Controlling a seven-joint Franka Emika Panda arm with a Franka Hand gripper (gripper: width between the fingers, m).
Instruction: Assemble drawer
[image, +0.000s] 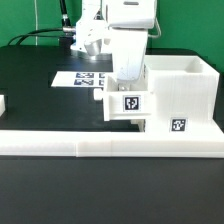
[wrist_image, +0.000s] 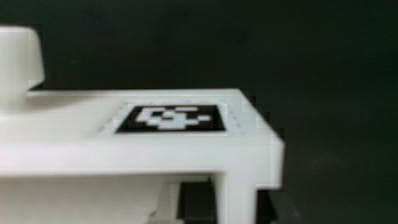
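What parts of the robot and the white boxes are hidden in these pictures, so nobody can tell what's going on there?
- Pincer: in the exterior view the tray box's front wall covers it; the wrist view shows no fingers, so open or shut is unknown.
- Small white plastic tray box with a square marker: its top is behind the arm; the blurred wrist view cuts it off at the edges.
- Flat white marker board: partly behind the arm.

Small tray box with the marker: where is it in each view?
Exterior view: tray box at centre, under the gripper, against the housing.
Wrist view: tray box fills the lower half.
Shared landmark: a square marker on the tray, though whether it is the same one is unclear.
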